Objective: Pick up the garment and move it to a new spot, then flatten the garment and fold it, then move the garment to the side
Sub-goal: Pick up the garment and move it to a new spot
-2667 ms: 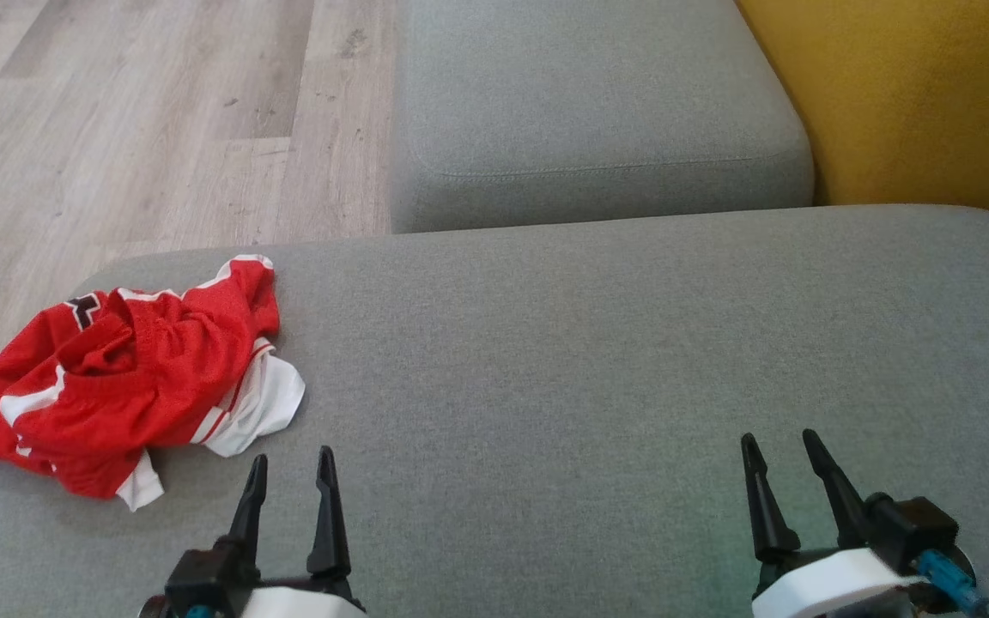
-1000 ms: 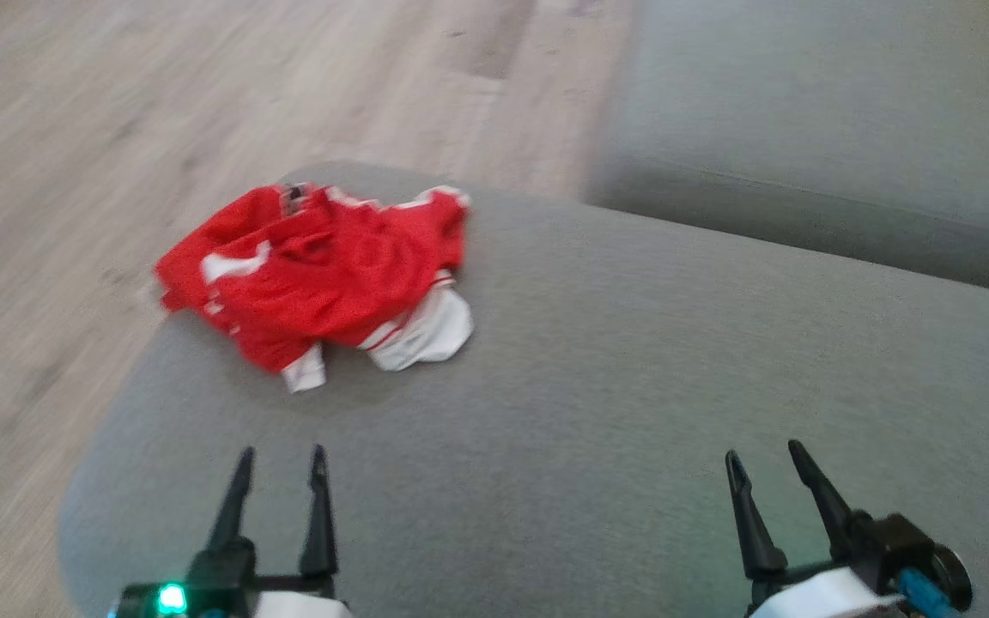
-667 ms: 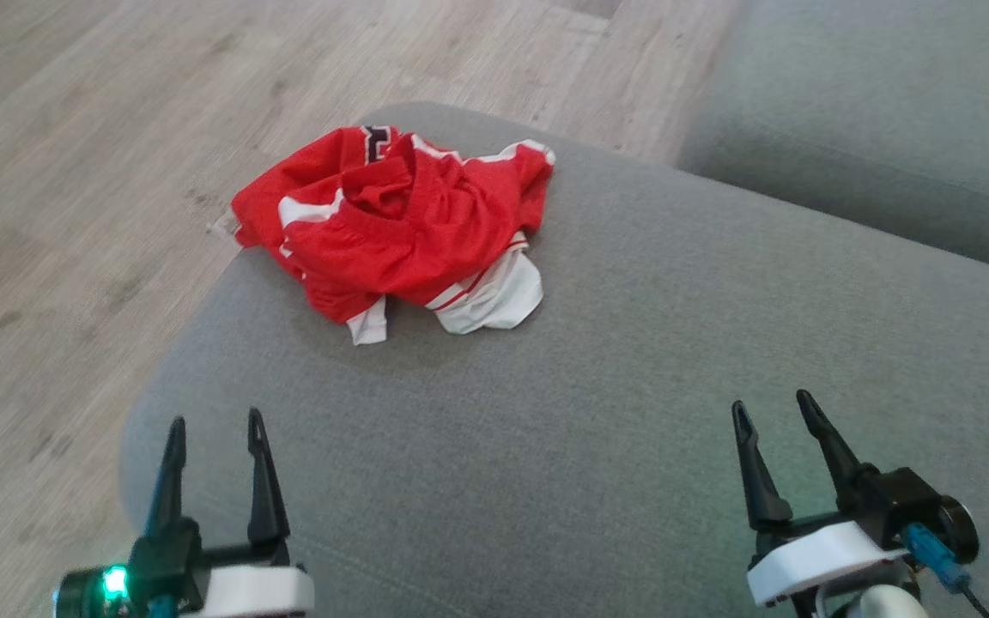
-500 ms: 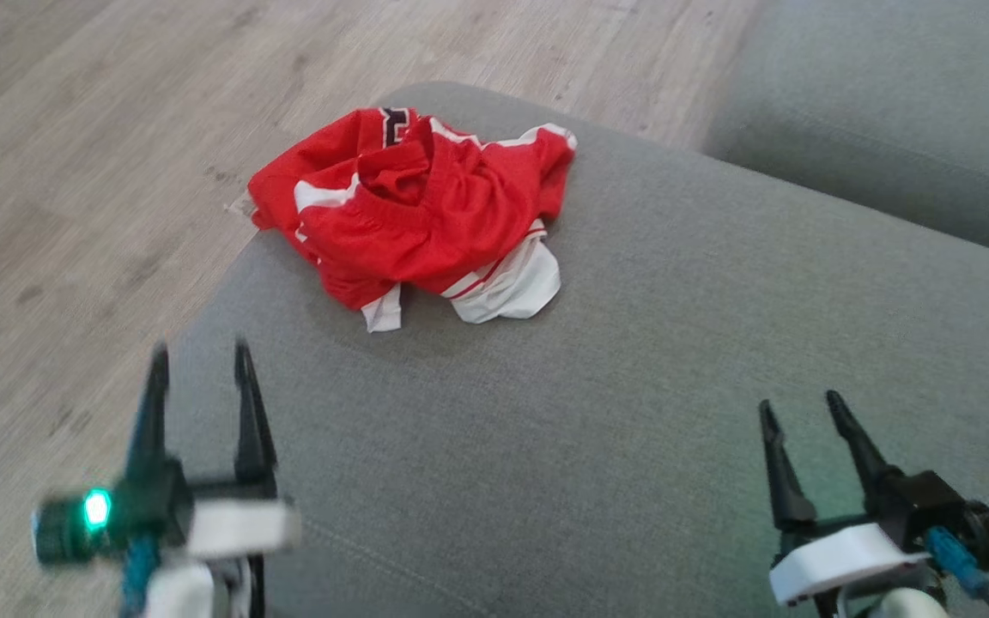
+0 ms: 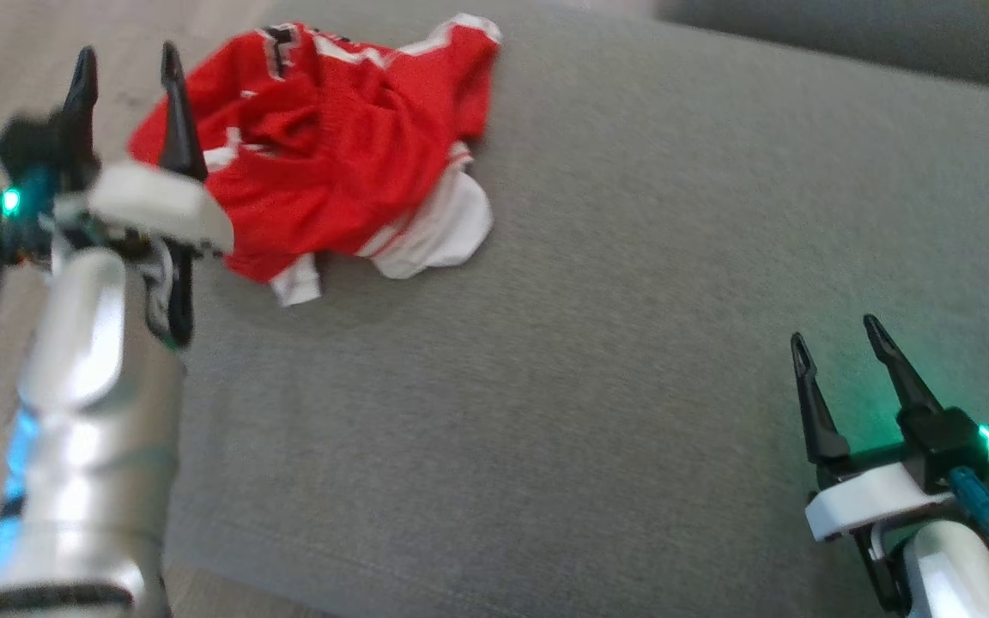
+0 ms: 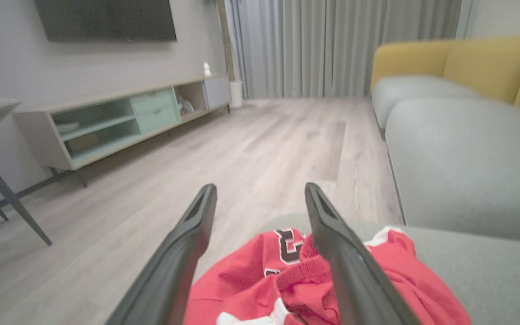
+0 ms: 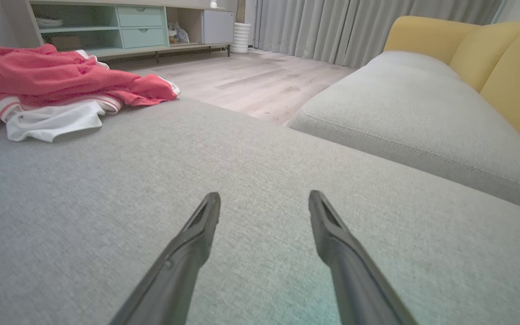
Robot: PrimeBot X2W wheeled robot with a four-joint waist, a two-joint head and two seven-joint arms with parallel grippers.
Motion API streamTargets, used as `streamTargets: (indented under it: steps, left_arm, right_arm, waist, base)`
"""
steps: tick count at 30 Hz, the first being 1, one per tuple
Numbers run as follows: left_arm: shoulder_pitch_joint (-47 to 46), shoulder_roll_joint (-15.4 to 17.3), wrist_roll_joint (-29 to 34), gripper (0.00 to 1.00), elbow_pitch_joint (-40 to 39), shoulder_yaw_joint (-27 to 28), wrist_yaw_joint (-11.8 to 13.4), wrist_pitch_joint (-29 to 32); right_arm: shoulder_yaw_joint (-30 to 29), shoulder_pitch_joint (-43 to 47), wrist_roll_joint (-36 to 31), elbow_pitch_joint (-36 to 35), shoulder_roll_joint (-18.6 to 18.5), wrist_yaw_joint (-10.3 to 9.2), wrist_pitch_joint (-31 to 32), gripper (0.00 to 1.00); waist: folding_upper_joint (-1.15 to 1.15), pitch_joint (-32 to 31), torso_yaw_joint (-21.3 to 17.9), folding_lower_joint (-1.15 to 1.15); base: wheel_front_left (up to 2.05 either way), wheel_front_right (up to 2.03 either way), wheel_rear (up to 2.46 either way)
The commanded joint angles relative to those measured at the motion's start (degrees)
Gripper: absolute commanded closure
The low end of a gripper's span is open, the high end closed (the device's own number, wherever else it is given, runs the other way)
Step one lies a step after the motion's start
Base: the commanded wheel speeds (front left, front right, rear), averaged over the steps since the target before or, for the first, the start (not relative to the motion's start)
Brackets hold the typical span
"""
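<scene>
**Left arm reaches the garment; nothing lifted yet**

Since half a second ago the left gripper (image 5: 126, 53) has travelled from well short of the garment (image 5: 331, 146) to its left edge (the head view has swung as well, so the whole scene sits differently in it). Its two fingers stand spread apart with nothing between them. In the left wrist view the red cloth lies under and ahead of the tips, and I cannot tell whether they touch it.

The garment is a crumpled red-and-white heap at the far left corner of the grey sofa cushion (image 5: 632, 300), beside the wooden floor (image 6: 264, 149). Well to the right, the right gripper (image 5: 834, 330) hovers low over bare cushion, fingers also spread and holding nothing.

By my reading the task has barely begun. The first pick-up is not yet made, and moving, flattening, folding and setting aside all remain.
</scene>
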Motion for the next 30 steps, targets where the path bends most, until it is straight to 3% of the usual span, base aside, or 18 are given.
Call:
streamTargets:
  steps: [1, 6, 12, 15, 16, 17, 24, 30]
  left_arm:
    - [-5.74, 3.70, -0.05, 0.00, 5.24, 0.73, -1.32, 4.31]
    - [-12.06, 5.99, 0.57, 0.00, 17.02, -0.19, -1.80, 10.48]
    - [-15.24, 8.97, 2.91, 0.00, 29.50, -2.13, 0.52, 16.00]
    - [-15.45, 9.66, 3.51, 0.00, 32.05, -2.86, 1.52, 15.21]
    - [-15.63, 9.95, 3.66, 0.54, 32.24, -2.99, 2.04, 13.86]
    - [-15.88, 10.16, 3.75, 1.00, 32.30, -3.11, 2.42, 12.29]
    - [-20.90, 10.65, 6.56, 1.00, 30.12, -6.57, 3.18, -1.11]
    - [-26.25, 8.33, 9.54, 1.00, 27.73, -10.98, 2.37, -5.19]
  right_arm:
    - [2.30, -1.96, -0.41, -2.07, -1.06, 0.43, -0.62, 0.00]
    - [3.05, -3.31, -0.51, -2.34, -1.57, 0.43, -0.62, 0.00]
    - [2.93, -3.70, -0.63, -2.67, -2.06, 0.43, -0.62, 0.00]
    - [2.38, -3.59, -0.61, -2.89, -2.31, 0.43, -0.62, 0.00]
    - [2.26, -3.65, -0.64, -2.88, -2.30, 0.43, -0.62, 0.00]
    - [2.16, -3.75, -0.67, -2.78, -2.24, 0.43, -0.62, 0.00]
    - [3.77, -4.93, 1.42, -0.98, -0.07, 0.43, -0.62, 0.00]
    - [5.71, -3.91, 5.36, 0.80, 2.69, 0.43, -0.62, 0.00]
  waist:
    - [0.00, 4.80, -5.31, -0.01]
    - [0.00, 6.85, -7.92, -0.01]
    - [0.00, 8.43, -9.83, -0.01]
    - [0.00, 8.86, -9.82, -0.01]
    - [0.00, 8.92, -9.74, -0.01]
    - [0.00, 8.92, -9.61, -0.01]
    - [0.00, 5.36, -8.73, -0.01]
    - [0.00, -3.32, -11.19, -0.01]
  base:
    - [0.00, 0.00, 0.00]
    - [0.00, 0.00, 0.00]
    - [0.00, 0.00, 0.00]
    - [0.00, 0.00, 0.00]
    - [0.00, 0.00, 0.00]
    - [0.00, 0.00, 0.00]
    - [0.00, 0.00, 0.00]
    - [0.00, 0.00, 0.00]
